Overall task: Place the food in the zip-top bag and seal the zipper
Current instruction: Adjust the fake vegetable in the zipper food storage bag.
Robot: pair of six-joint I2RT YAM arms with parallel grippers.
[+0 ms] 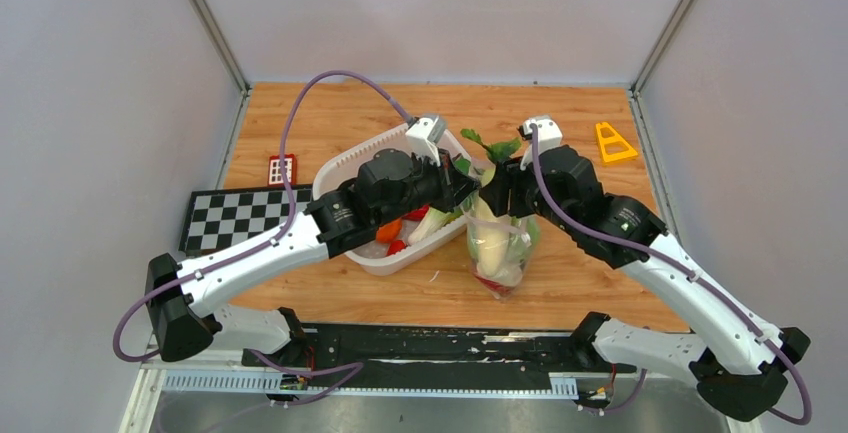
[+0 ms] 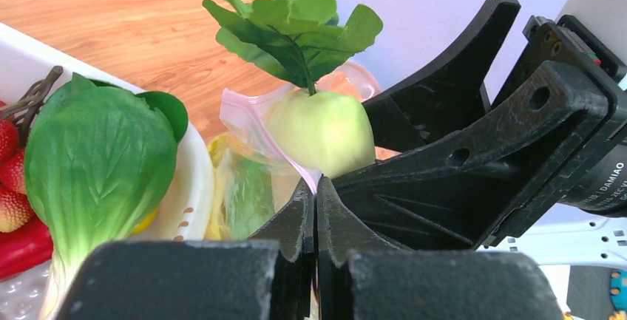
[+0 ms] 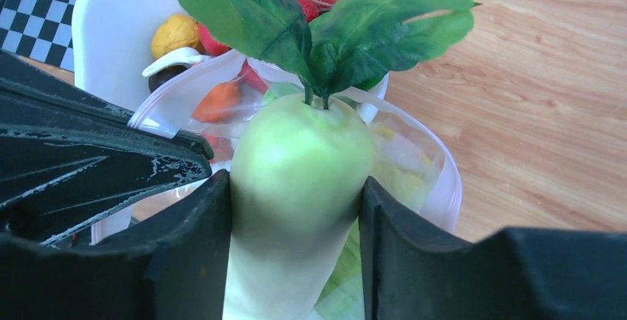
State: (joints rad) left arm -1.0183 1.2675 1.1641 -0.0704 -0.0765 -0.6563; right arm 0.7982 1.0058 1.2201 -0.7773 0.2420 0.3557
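Note:
The clear zip-top bag (image 1: 503, 265) stands upright just right of the white tub (image 1: 333, 169), with yellow and green food inside it. My left gripper (image 2: 316, 188) is shut on the bag's pink zipper (image 2: 251, 120) strip at the rim. A long white radish (image 3: 299, 165) with green leaves (image 3: 325, 32) stands upright in the bag's mouth. My right gripper (image 3: 296, 202) is shut on the radish, a finger pressing each side. In the top view the left gripper (image 1: 468, 185) and the right gripper (image 1: 498, 189) meet above the bag.
The tub holds more food: a green leafy piece (image 2: 96, 157), red and orange pieces (image 1: 392, 233). A checkerboard mat (image 1: 235, 215) lies left of it, beside a small red block (image 1: 283, 168). A yellow triangle (image 1: 613, 143) sits at the back right.

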